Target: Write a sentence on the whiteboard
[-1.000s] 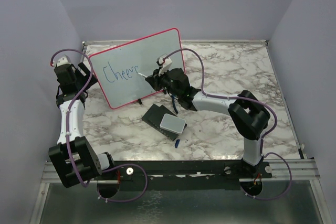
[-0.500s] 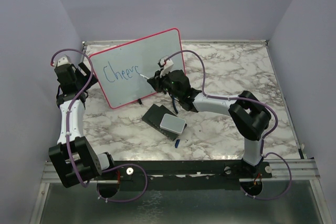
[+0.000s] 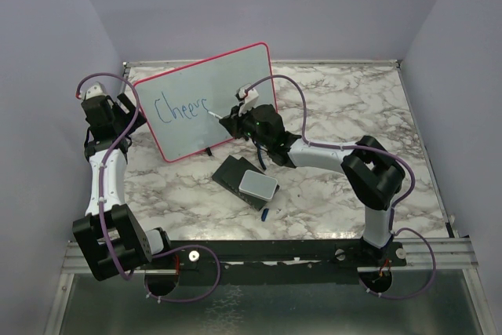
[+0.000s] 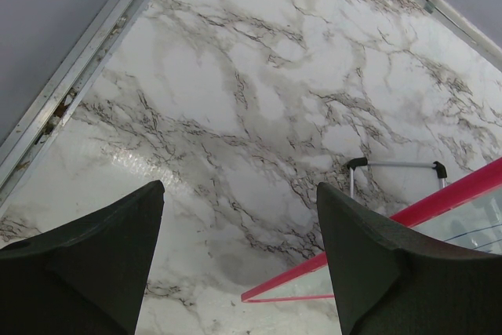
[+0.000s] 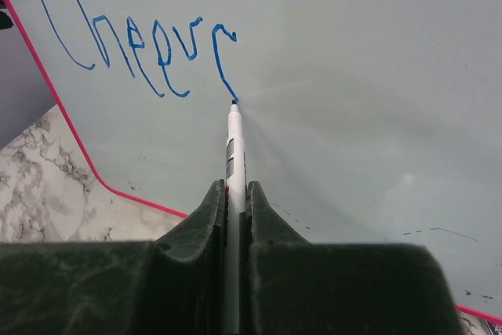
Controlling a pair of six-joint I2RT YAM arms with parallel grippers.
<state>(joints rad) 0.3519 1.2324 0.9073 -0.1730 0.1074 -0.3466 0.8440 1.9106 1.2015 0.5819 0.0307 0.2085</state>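
The whiteboard (image 3: pixel 227 76) stands tilted on its feet at the back left, red frame all round. The sentence (image 5: pixel 149 45) reads "Cheer" in blue, followed by a fresh hooked stroke; it also shows from above as the sentence (image 3: pixel 179 109). My right gripper (image 5: pixel 234 187) is shut on a white marker (image 5: pixel 234 147), whose tip touches the board at the end of that stroke. From above, the right gripper (image 3: pixel 229 120) sits in front of the board's right part. My left gripper (image 4: pixel 239 187) is open by the board's left edge, and the red frame (image 4: pixel 439 198) passes behind its right finger.
A dark block with a grey-white pad (image 3: pixel 257 184) lies on a dark flat piece (image 3: pixel 232 172) in front of the board. A small blue cap (image 3: pixel 266 213) lies nearer the arm bases. The board's black foot (image 4: pixel 357 163) rests on the marble. A metal rail (image 4: pixel 86 60) edges the table.
My right gripper has shifted slightly right along the board with the marker, lengthening the stroke after "Cheer". The left arm has not moved.
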